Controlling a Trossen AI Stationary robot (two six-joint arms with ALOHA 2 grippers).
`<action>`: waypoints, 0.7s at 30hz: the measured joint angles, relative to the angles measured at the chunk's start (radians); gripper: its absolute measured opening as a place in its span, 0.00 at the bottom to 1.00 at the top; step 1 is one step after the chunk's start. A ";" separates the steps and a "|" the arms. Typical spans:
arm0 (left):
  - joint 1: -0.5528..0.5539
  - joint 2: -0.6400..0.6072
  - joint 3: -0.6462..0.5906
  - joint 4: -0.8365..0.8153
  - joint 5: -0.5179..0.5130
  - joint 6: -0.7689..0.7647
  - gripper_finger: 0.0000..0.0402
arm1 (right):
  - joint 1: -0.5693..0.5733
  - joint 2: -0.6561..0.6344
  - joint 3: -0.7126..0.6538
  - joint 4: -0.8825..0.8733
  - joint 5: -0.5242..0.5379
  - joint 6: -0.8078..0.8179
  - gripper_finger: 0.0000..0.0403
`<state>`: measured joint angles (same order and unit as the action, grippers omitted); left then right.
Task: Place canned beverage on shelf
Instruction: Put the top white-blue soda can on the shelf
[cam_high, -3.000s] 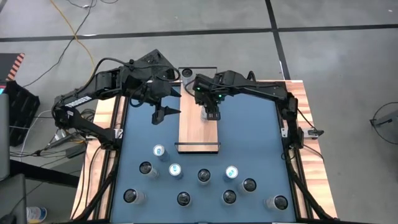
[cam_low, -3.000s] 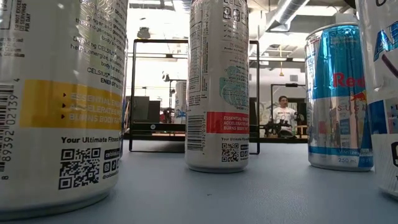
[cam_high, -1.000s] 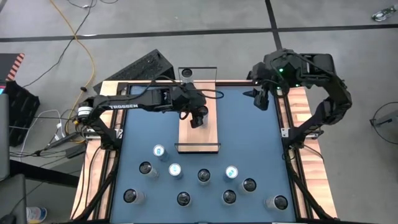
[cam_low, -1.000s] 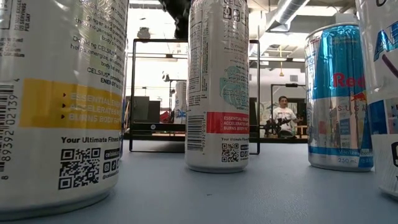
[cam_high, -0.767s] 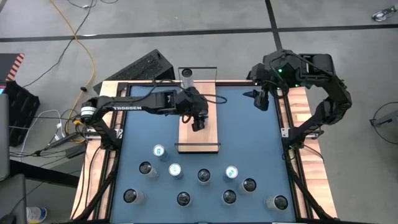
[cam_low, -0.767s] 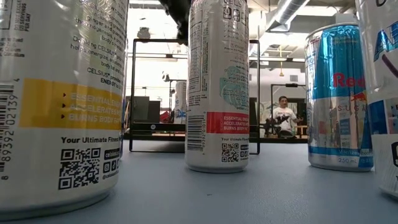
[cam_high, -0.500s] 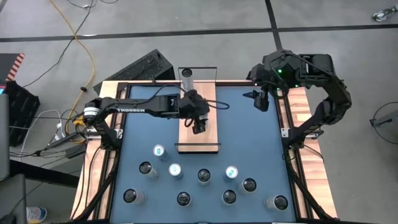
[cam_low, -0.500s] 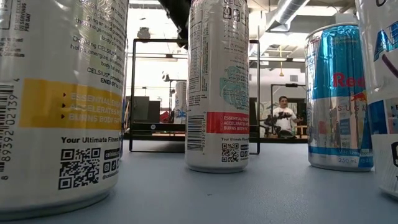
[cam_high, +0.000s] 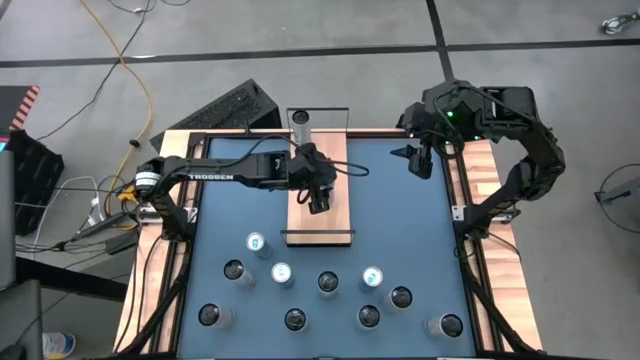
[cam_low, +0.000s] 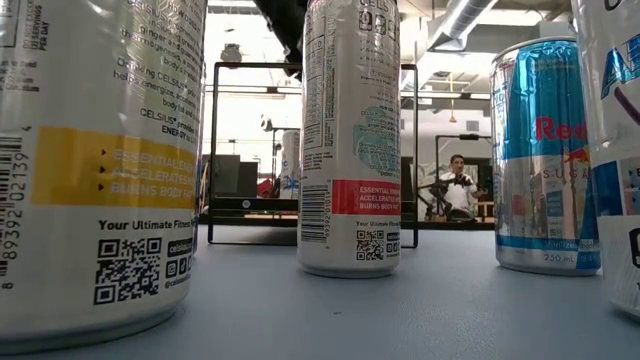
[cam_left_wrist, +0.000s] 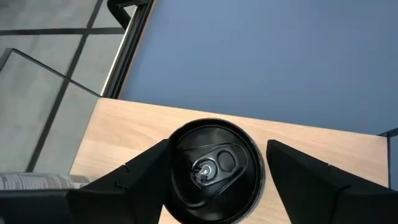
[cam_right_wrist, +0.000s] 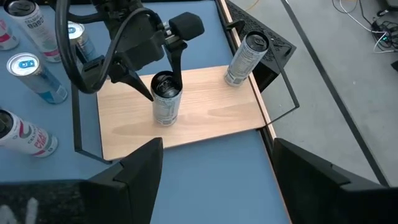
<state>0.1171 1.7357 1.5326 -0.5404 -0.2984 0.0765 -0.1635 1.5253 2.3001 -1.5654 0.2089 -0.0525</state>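
Observation:
A silver can with a black top (cam_right_wrist: 165, 102) stands upright on the light-wood shelf (cam_high: 335, 218), about mid-board. My left gripper (cam_high: 318, 200) comes at it slanting down from the table's left, open, one finger on each side of the can's top (cam_left_wrist: 214, 171). A second can (cam_right_wrist: 247, 57) stands at the shelf's far end by the black rail. My right gripper (cam_high: 420, 160) hangs raised over the table's far right, open and empty. My left gripper has its fingers at the two sides of the can's upper rim. One finger (cam_left_wrist: 152, 165) lies right at the rim, and a thin gap shows beside the other (cam_left_wrist: 292, 165). Whether it touches the can, I cannot tell. The can stands upright on the shelf.
Several cans stand on the blue table (cam_high: 400, 210) between the shelf and the near edge, such as one (cam_high: 327, 283). In the low view a tall white can (cam_low: 350, 140) and a blue one (cam_low: 545, 150) stand before the shelf's black rail (cam_low: 212, 150).
My left gripper has gone down and a little toward the table's near edge, settling over the can on the shelf. The second can still stands at the shelf's far end. The can on the shelf has stayed in place.

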 joint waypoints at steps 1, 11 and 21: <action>-0.001 -0.004 0.000 0.007 0.000 0.009 0.60 | 0.000 0.000 0.000 0.000 0.000 0.000 0.71; -0.004 -0.034 0.010 0.023 -0.002 0.043 0.69 | 0.000 0.000 0.000 0.000 -0.001 0.011 0.71; -0.002 -0.033 0.011 -0.014 -0.051 0.028 0.85 | 0.000 0.000 0.000 -0.001 -0.001 0.011 0.71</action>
<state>0.1152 1.7026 1.5433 -0.5544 -0.3490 0.1046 -0.1635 1.5253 2.3001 -1.5661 0.2077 -0.0418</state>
